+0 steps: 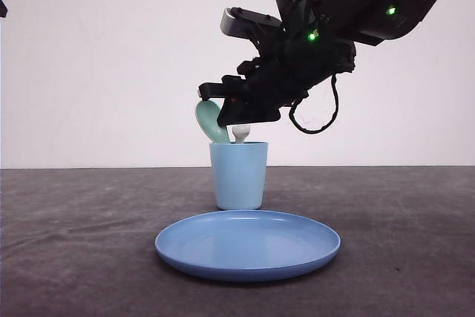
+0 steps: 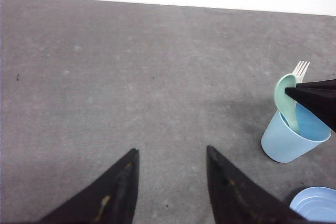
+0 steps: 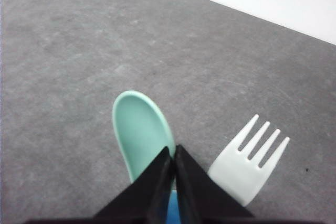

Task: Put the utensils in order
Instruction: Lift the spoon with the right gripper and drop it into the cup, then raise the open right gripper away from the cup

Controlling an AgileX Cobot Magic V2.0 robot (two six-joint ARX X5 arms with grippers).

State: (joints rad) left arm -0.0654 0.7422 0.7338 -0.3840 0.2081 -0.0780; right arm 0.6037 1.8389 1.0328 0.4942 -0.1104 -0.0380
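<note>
Spoon point(image 3: 140, 135) and fork point(image 3: 247, 163) both stand head-up in the cup point(image 1: 238, 176); the right claw point(image 3: 172, 156), pressed together at the spoon's bowl, seems finished placing. Next: lift clear without tipping the cup.

Right fingers point(image 3: 170, 163) pressed together; left fingers point(image 2: 128, 174) spread apart.

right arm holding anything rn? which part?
Right gripper is shut on nothing, fingers pressed together beside the bowl of the mint spoon, which stands handle down in the blue cup. The fork stands free beside it. Left gripper is open, empty.
</note>
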